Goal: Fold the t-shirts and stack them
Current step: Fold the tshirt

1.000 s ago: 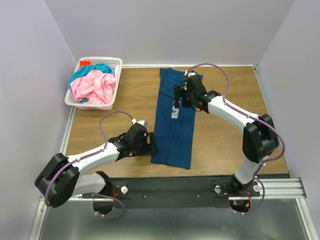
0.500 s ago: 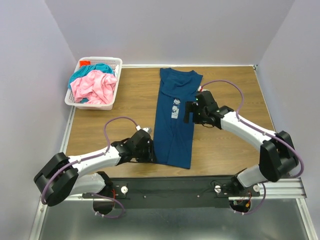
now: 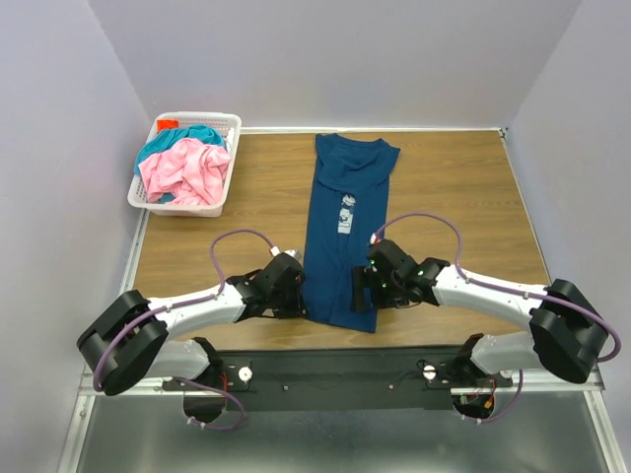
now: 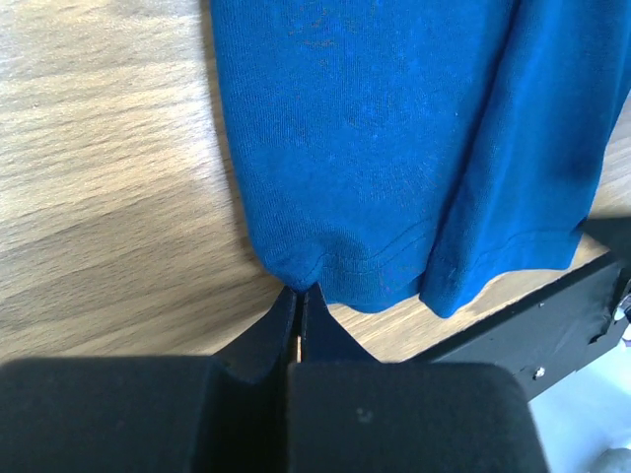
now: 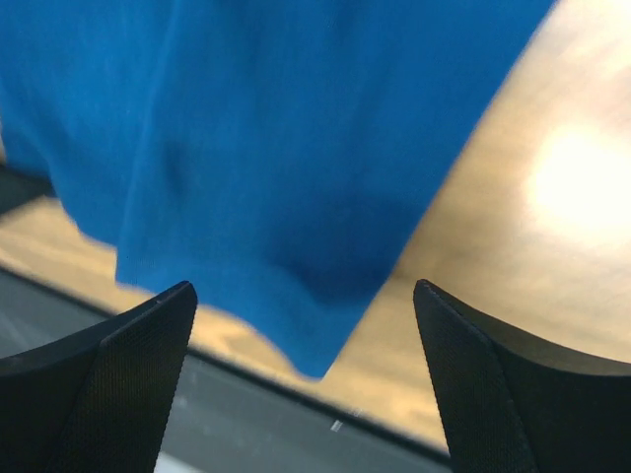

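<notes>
Only the wrist views reveal left end effector (image 4: 301, 294) pinching the blue t-shirt (image 4: 394, 128) hem, right end effector (image 5: 303, 288) gaping.

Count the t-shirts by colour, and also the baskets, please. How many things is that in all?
dark blue t-shirt: 1
pink t-shirt: 1
teal t-shirt: 1
orange-red t-shirt: 1
white basket: 1
Total: 5
</notes>
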`<state>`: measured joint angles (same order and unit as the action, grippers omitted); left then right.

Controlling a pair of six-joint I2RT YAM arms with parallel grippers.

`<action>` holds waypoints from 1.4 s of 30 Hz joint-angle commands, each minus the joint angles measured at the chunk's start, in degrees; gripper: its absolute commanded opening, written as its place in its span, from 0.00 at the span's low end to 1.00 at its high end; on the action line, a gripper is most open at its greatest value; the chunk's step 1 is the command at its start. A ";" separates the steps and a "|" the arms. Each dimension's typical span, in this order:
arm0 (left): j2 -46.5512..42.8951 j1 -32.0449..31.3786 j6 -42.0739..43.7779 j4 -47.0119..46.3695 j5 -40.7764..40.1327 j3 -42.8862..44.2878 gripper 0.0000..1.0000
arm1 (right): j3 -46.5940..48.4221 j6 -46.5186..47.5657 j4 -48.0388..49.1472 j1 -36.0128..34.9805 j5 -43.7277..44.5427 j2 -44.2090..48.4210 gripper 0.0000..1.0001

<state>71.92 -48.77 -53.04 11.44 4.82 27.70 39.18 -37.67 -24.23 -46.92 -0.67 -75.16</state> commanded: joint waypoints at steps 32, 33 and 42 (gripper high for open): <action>-9.52 -0.71 -3.48 2.18 -0.95 -7.40 0.00 | -0.33 -21.83 -11.28 -13.82 5.85 -3.51 0.21; -10.21 -0.71 -3.48 2.18 -1.04 -7.49 0.00 | -0.24 -21.83 -11.19 -13.82 5.85 -3.86 0.15; -14.52 -0.71 -4.18 3.06 -0.43 -8.63 0.00 | -7.97 -24.82 -10.49 -13.90 1.64 3.43 0.01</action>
<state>59.59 -48.97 -56.40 12.93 4.73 20.18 35.92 -59.94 -32.60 -60.31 3.51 -75.53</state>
